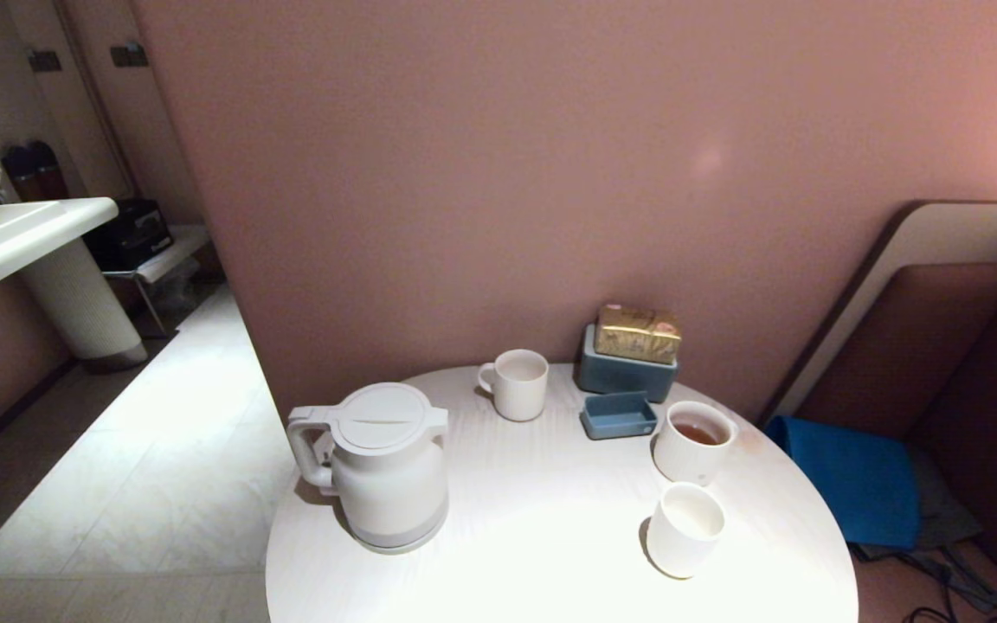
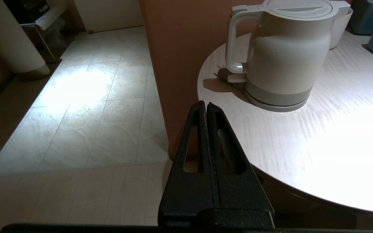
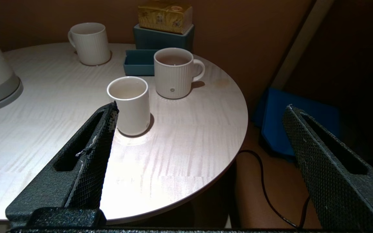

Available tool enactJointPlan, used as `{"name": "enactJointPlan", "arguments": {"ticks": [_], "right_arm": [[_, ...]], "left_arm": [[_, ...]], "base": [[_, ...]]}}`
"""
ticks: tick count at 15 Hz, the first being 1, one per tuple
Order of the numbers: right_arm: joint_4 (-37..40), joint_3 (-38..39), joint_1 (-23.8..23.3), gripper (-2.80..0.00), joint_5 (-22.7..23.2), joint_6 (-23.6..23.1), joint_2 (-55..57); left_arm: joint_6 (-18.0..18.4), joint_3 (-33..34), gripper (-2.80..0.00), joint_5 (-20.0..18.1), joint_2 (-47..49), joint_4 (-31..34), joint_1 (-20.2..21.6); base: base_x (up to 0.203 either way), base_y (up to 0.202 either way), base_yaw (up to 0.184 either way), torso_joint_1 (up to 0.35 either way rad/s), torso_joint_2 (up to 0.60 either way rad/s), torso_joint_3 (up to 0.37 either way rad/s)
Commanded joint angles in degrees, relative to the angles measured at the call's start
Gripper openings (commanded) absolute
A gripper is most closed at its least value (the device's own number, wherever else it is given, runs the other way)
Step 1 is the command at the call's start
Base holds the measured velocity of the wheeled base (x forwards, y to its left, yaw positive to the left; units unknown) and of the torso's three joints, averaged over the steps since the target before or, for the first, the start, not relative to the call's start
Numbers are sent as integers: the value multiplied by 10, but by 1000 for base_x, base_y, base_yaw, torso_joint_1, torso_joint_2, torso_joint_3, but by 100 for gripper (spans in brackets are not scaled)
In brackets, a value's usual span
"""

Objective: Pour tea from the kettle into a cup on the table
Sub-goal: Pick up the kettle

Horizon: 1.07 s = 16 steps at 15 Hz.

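The white kettle (image 1: pixel 386 467) (image 2: pixel 287 55) stands lid shut on the left part of the round white table (image 1: pixel 550 519), its loop handle toward the left edge. The small plain handleless cup (image 1: pixel 685 528) (image 3: pixel 129 105) sits near the right front and looks empty. Reddish-brown tea (image 1: pixel 696 433) shows in a ribbed white mug (image 3: pixel 173 72) just behind the cup. Neither arm shows in the head view. My left gripper (image 2: pixel 205 104) is shut and empty, off the table's left edge, short of the kettle's handle. My right gripper (image 3: pixel 202 106) hangs open and empty, near the right front rim, short of the cup.
A second white mug (image 1: pixel 520 383) stands at the back. A blue box (image 1: pixel 628 374) with a gold packet (image 1: pixel 637 331) and a small blue tray (image 1: pixel 618 415) sit against the pink wall. A blue cushion (image 1: pixel 853 476) and a cable (image 3: pixel 264 181) lie right of the table.
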Motion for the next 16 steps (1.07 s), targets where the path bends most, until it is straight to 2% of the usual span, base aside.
{"name": "enactJointPlan", "arguments": {"ticks": [1, 3, 6, 7, 9, 11, 13, 16], "right_arm": [[0, 0, 0, 0, 0, 0, 1], [0, 0, 0, 0, 0, 0, 1], [0, 0, 0, 0, 0, 0, 1], [0, 0, 0, 0, 0, 0, 1], [0, 0, 0, 0, 0, 0, 1], [0, 0, 0, 0, 0, 0, 1], [0, 0, 0, 0, 0, 0, 1], [0, 0, 0, 0, 0, 0, 1]], "left_arm": [[-3, 0, -280, 1, 1, 0, 0], [-14, 0, -280, 3, 1, 0, 0], [1, -3, -280, 3, 1, 1, 0], [3, -17, -280, 0, 1, 1, 0], [0, -88, -280, -7, 36, 3, 1], [-23, -170, -280, -12, 141, 2, 1], [-46, -246, -280, -11, 289, 4, 1], [-97, -307, -280, -4, 504, 3, -7]], "base": [[0, 0, 0, 0, 0, 0], [0, 0, 0, 0, 0, 0], [0, 0, 0, 0, 0, 0], [0, 0, 0, 0, 0, 0], [0, 0, 0, 0, 0, 0], [0, 0, 0, 0, 0, 0], [0, 0, 0, 0, 0, 0], [0, 0, 0, 0, 0, 0]]}}
